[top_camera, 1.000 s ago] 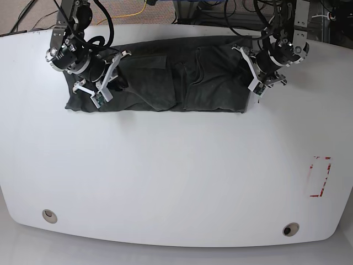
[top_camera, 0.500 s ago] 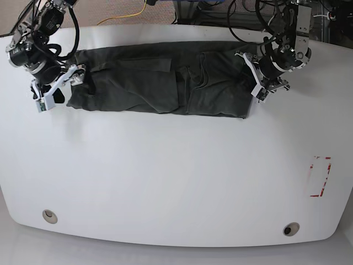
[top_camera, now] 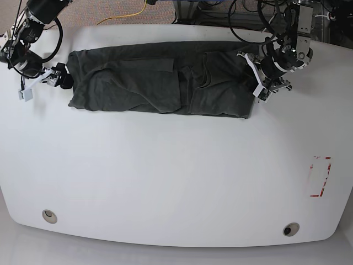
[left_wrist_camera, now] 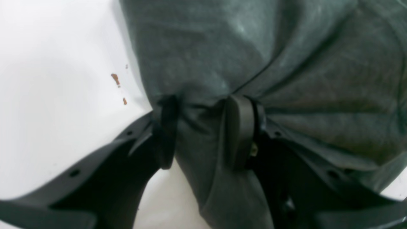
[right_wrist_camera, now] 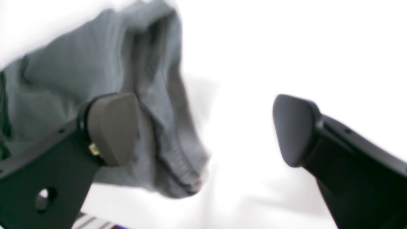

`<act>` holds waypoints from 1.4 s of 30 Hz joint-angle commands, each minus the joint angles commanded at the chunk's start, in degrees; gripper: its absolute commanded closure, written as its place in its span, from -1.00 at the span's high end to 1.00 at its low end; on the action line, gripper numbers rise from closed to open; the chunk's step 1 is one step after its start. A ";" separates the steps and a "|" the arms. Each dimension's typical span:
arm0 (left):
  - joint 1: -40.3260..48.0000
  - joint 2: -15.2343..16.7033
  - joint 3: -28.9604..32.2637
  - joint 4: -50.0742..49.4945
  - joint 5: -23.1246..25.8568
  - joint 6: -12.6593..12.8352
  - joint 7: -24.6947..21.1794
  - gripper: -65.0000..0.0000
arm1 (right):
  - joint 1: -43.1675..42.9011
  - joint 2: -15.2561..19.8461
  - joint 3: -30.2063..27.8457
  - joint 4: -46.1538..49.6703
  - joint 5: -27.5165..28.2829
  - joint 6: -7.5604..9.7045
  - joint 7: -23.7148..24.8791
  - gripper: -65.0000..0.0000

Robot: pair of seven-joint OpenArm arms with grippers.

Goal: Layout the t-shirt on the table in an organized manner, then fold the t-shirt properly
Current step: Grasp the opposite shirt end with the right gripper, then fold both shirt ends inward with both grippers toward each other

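Note:
The dark grey t-shirt (top_camera: 160,80) lies as a long wrinkled band across the back of the white table (top_camera: 176,176). My left gripper (top_camera: 255,83) is at the shirt's right end, and in the left wrist view the left gripper (left_wrist_camera: 203,130) is shut on a bunched fold of the t-shirt (left_wrist_camera: 270,57). My right gripper (top_camera: 41,83) hangs just off the shirt's left end. In the right wrist view the right gripper (right_wrist_camera: 203,130) stands wide open above the table, with the hem of the t-shirt (right_wrist_camera: 165,136) beside its left finger (right_wrist_camera: 111,127).
A red tape rectangle (top_camera: 320,176) marks the table's right side. Two round grommet holes (top_camera: 49,215) (top_camera: 290,229) sit near the front edge. Cables and frame parts crowd the space behind the back edge. Small brown specks (left_wrist_camera: 116,79) dot the table by the shirt.
My right gripper has moved left, from on top of the shirt to past its left end, and the left end now lies drawn out. The left gripper stayed clamped, shifting slightly to the front.

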 joint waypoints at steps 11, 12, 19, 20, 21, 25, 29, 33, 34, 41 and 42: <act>0.00 -0.09 0.00 0.09 0.00 0.00 0.00 -0.27 | -1.93 -6.68 -5.80 2.11 0.09 0.00 0.00 1.00; 0.00 -0.09 0.00 0.09 0.00 0.00 0.00 -0.27 | -2.20 -7.65 -6.24 3.69 -0.09 0.00 0.00 1.00; 0.09 -0.09 0.00 0.09 0.00 -1.76 0.00 -0.27 | -3.34 -10.64 -10.02 8.62 -0.26 0.00 0.00 1.00; 0.09 -0.09 0.00 0.09 0.00 -2.90 0.00 -0.27 | -3.34 -10.73 -10.11 8.62 -0.26 0.00 0.00 1.00; 0.09 -0.09 0.00 0.09 0.00 -3.43 0.00 -0.27 | -3.34 -10.73 -10.20 8.62 -0.26 0.00 0.00 1.00; 0.09 -0.09 -0.09 0.09 0.18 -4.84 0.09 -0.27 | -3.43 -10.73 -10.20 8.70 -0.26 0.00 0.09 0.78; 0.09 -0.09 -0.09 0.09 0.18 -4.84 0.09 -0.27 | -3.43 -10.37 -10.11 8.79 0.00 0.00 0.09 -0.04; 0.09 0.26 0.00 -0.09 0.35 -4.84 0.09 -0.27 | -3.52 -9.85 -10.46 10.90 -0.18 0.00 0.00 -0.84; 0.09 0.26 0.09 -0.18 0.35 -4.84 0.09 -0.27 | -3.78 -9.76 -10.46 12.31 -0.26 0.00 0.00 -0.87; -2.02 2.29 2.46 -0.35 0.62 -4.57 0.53 -0.27 | -7.47 -10.64 -14.15 27.96 0.09 0.00 -0.35 -0.86; -2.46 2.37 2.81 -0.35 0.70 -4.40 0.97 -0.27 | -7.82 -10.64 -14.59 29.27 0.18 0.00 -0.35 -0.86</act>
